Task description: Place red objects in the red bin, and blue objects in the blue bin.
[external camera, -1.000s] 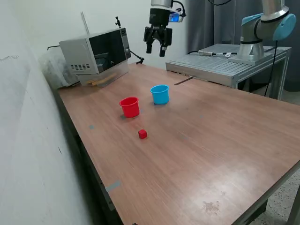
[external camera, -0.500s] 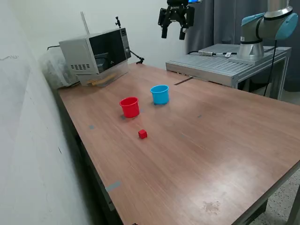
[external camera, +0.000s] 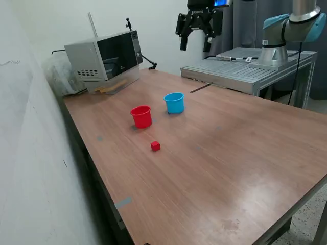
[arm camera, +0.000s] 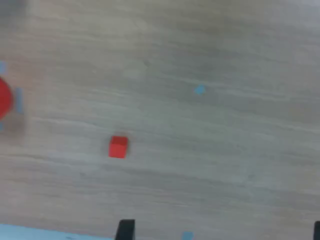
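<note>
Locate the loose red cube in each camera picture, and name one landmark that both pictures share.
Exterior view: the red cube sits alone on the wooden table, nearer the camera than the red cup.
Wrist view: the same red cube shows clearly against the wood grain.
Shared landmark: the red cup, only a blurred red sliver at the wrist picture's edge.

The exterior view is looking down at a slant from above one corner of the counter (external camera: 230,153), taking in nearly its whole top from a distance. The wrist view is facing straight down from high above, blurred. Both are sharing the red cube (external camera: 155,146) (arm camera: 118,147), sitting at about eight o'clock from the wrist picture's centre, and the red bin (external camera: 141,116) (arm camera: 4,99), cut off at its nine o'clock edge.
</note>
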{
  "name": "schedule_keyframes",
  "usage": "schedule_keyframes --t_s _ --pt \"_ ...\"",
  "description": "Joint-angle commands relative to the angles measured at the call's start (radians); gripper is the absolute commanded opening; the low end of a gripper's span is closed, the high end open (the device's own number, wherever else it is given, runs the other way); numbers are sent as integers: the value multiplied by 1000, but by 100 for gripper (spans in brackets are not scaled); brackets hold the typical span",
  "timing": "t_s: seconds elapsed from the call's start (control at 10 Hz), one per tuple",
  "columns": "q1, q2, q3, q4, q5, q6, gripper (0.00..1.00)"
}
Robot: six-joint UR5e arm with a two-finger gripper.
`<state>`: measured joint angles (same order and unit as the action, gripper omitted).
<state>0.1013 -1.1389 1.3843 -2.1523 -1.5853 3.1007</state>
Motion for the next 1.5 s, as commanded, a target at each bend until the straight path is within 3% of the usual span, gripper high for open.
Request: schedule_keyframes --t_s 0.0,0.2,0.5,1.4 --pt "32 216 -103 -107 -2 45 100" --pt "14 318 -126 -153 -2 38 100" --pt "-90 396 -126 -221 -1 12 100" --pt "-80 488 -154 -310 7 -10 100"
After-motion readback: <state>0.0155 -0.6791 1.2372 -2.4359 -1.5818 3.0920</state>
